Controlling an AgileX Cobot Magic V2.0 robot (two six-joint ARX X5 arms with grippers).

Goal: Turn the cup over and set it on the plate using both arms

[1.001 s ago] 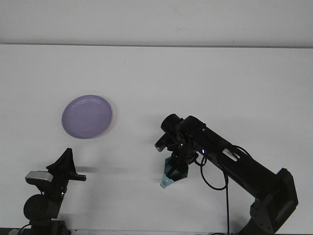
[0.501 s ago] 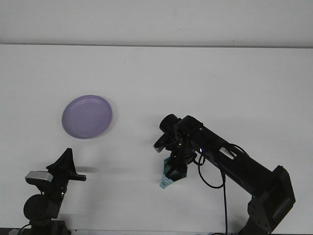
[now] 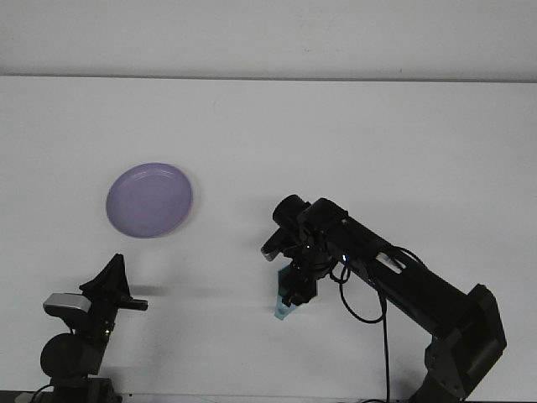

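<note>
A purple plate [image 3: 149,200] lies on the white table [image 3: 352,143] at the left. My right gripper [image 3: 294,290] points down near the table's front centre, shut on a pale blue translucent cup [image 3: 283,307], whose lower end shows below the fingers and is tilted. The rest of the cup is hidden behind the gripper. My left gripper [image 3: 113,281] rests low at the front left, away from the cup and below the plate; its fingers are edge-on and I cannot tell their state.
The right arm [image 3: 403,281] runs diagonally from the front right corner to the centre, with a black cable [image 3: 388,336] hanging from it. The table's far edge [image 3: 268,77] meets a grey wall.
The right gripper has turned slightly and shifted a little left; the cup beneath it now looks narrower and more upright. The left arm and the plate have not moved.
</note>
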